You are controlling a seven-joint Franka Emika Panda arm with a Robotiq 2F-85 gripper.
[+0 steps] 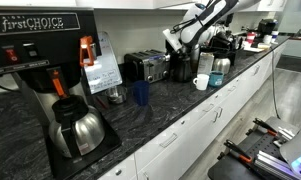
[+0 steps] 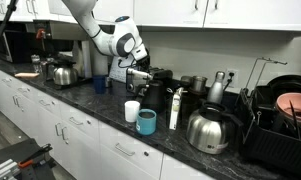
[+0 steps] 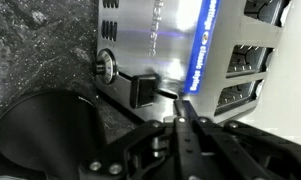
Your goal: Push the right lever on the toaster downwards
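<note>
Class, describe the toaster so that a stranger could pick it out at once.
Follow the long dark countertop away from the tall black coffee brewer, past the blue cup. The toaster stands at the back: low, boxy, shiny steel with black trim, unlike the round cup and the tall brewer.

Exterior views from opposite counter (image 1: pixel 176 101) ends, wrist near toaster (image 3: pixel 155 40)

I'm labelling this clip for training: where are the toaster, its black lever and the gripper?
toaster (image 1: pixel 145 68): in an exterior view, middle of its body.
black lever (image 3: pixel 145 90): wrist view, on the lever's flat tab.
gripper (image 3: pixel 183 122): wrist view, midway between its fingertips.
</note>
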